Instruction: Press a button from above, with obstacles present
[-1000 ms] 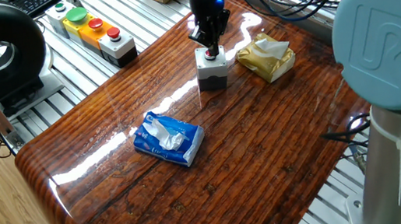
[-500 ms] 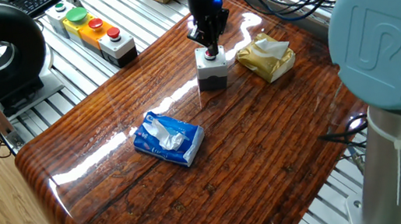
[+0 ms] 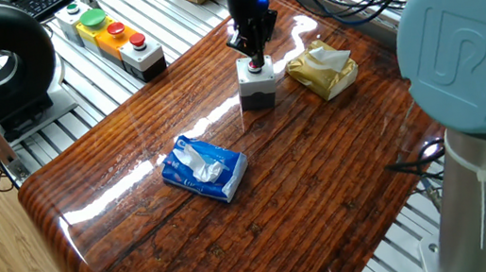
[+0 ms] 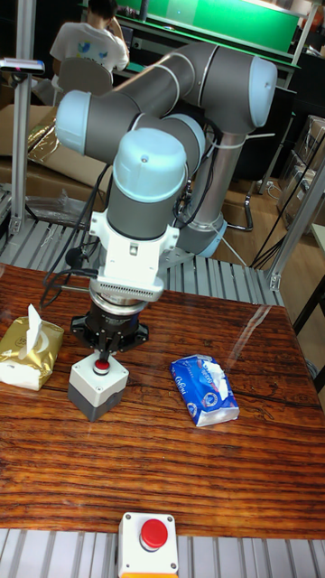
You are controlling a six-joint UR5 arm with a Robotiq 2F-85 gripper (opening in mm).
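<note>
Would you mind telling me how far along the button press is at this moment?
Approach done: the gripper is directly above the red button on the grey box, clear of the gold packet and blue tissue pack. In hand: the descent or press; contact isn't discernible. Left: confirming the press, then lifting away.

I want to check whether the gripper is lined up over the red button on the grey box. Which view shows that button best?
The tall fixed view: the red button shows clearly on top of the grey box, just beneath the gripper. In the fixed view the gripper covers most of it, leaving only a red sliver.
</note>
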